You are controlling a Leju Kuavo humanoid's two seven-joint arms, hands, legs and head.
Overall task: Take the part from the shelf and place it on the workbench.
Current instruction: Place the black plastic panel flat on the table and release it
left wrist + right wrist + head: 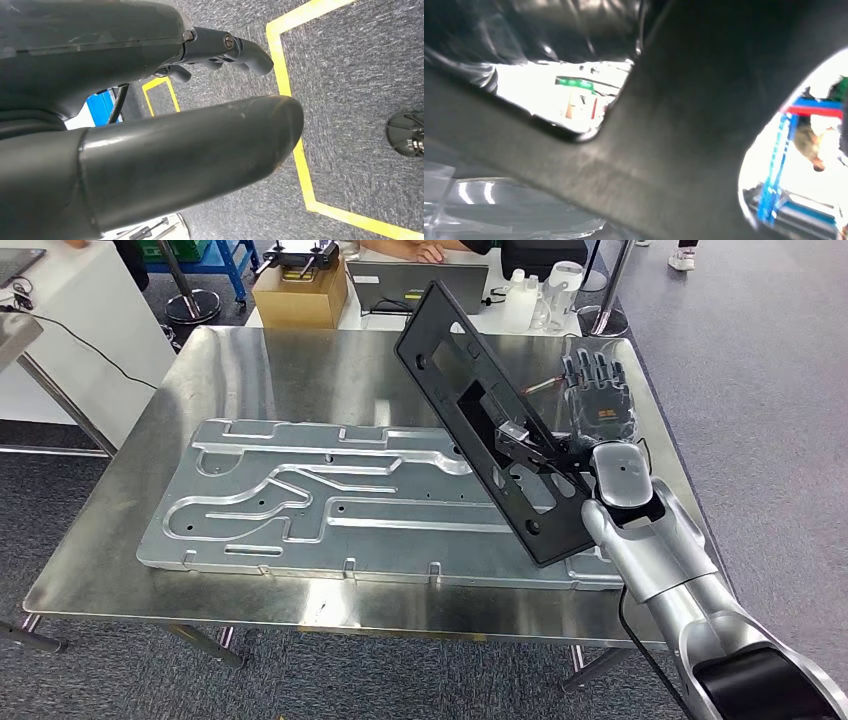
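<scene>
The part (470,390) is a long flat black panel with several cutouts. It stands steeply tilted over the right side of the steel workbench (260,370), its low end down by the front right of the plate. My right hand (595,405) holds it near the middle, thumb behind the panel and fingers stretched out to the right of it. In the right wrist view the dark panel (674,125) crosses close to the camera, with my plastic-wrapped hand below it. My left hand (200,125) hangs over carpet with its thumb and fingers apart, holding nothing.
A large machined aluminium plate (300,500) with grooves covers most of the workbench. Behind it stand a cardboard box (300,295), a grey laptop (425,285) and white bottles (525,300), with a person's hand (430,250) at the far edge. Yellow tape (287,75) marks the floor.
</scene>
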